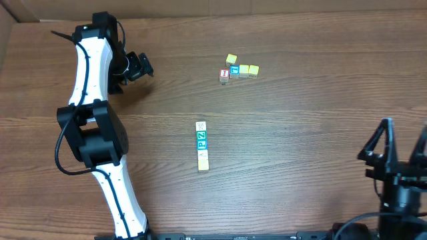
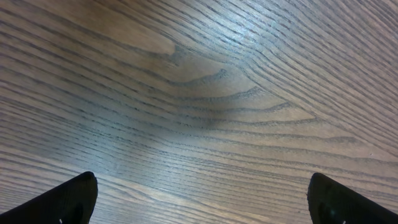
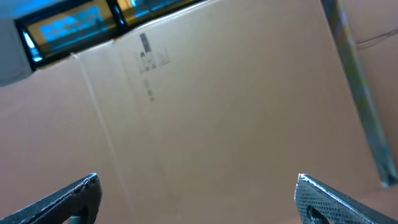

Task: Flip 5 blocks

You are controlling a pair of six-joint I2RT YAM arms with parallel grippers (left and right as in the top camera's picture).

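The blocks lie in a short column at mid-table: a whitish cube (image 1: 201, 126) at the far end, a green-faced "Z", a blue-faced "P" (image 1: 201, 135), another whitish cube (image 1: 203, 155) and a cream cube (image 1: 203, 165) nearest the front. My left gripper (image 1: 140, 65) hangs open at the far left, well away from them; in its wrist view the left gripper (image 2: 202, 199) has only bare wood between its fingers. My right gripper (image 1: 402, 141) stands open at the front right corner, and the right gripper (image 3: 199, 193) faces a cardboard wall with nothing in it.
A separate cluster sits at the back: a red-letter cube (image 1: 224, 74), a blue-letter cube (image 1: 234, 69) and yellow cubes (image 1: 249, 69). A cardboard wall (image 1: 267, 5) runs along the table's far edge.
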